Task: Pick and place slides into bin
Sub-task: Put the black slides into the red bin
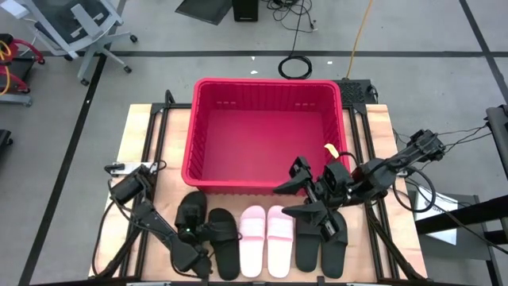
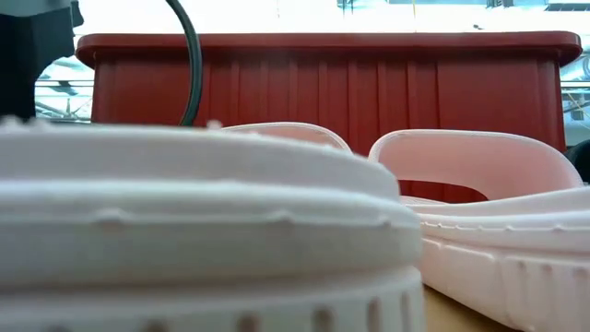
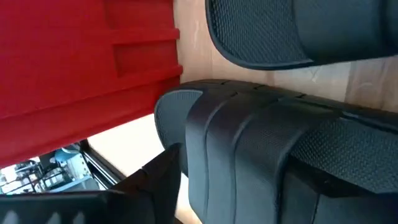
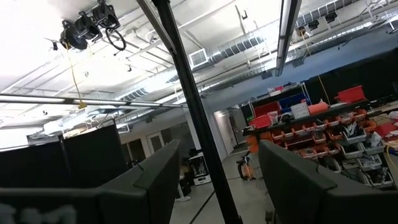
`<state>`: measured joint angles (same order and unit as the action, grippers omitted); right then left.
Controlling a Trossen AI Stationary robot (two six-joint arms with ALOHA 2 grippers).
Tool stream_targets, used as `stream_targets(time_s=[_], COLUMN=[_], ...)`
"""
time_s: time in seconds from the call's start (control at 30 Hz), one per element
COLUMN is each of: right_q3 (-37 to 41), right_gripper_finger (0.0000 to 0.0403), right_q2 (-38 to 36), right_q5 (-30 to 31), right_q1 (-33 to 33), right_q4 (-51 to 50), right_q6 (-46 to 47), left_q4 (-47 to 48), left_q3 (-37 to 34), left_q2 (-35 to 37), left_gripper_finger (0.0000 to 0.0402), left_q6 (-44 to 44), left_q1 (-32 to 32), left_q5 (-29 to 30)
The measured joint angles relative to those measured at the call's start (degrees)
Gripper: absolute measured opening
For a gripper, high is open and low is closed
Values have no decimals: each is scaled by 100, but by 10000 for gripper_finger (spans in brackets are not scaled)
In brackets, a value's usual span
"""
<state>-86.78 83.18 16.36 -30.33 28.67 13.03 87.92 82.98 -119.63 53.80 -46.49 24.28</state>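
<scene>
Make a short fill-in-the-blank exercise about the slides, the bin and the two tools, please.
1. The red bin holds ____ slides.
2. The two pale slides lie between two ____ pairs.
3. The left tool is down at the black slide nearest the table's ____ edge.
4. The fingers of the right tool are ____.

Missing words: no; black; left; open

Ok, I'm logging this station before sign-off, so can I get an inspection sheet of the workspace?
Surface: wooden table, black rails along its left and right edges.
Job's things: red bin looks empty; four black slides and two pink slides in a row in front of it.
Clutter: nothing seen.
Grippers: left gripper down at a black slide; right gripper open, raised near the bin's corner.
Cables: coil on the floor.
Surroundings: office chair, shelving.
</scene>
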Motion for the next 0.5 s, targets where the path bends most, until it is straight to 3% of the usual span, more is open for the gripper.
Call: stream_targets(time_s=[0.23, 0.5], right_q3=[0, 0], right_gripper_finger=[205, 205], right_q2=[0, 0], right_q5=[7, 11], right_q1=[2, 66], right_q4=[26, 24], right_q6=[-19, -19], left_q4=[-125, -69], left_q3=[-122, -526], left_q2=[0, 0], left_gripper_finger=[205, 192], left_q6=[-100, -88], left_q1=[182, 208], left_q5=[125, -328])
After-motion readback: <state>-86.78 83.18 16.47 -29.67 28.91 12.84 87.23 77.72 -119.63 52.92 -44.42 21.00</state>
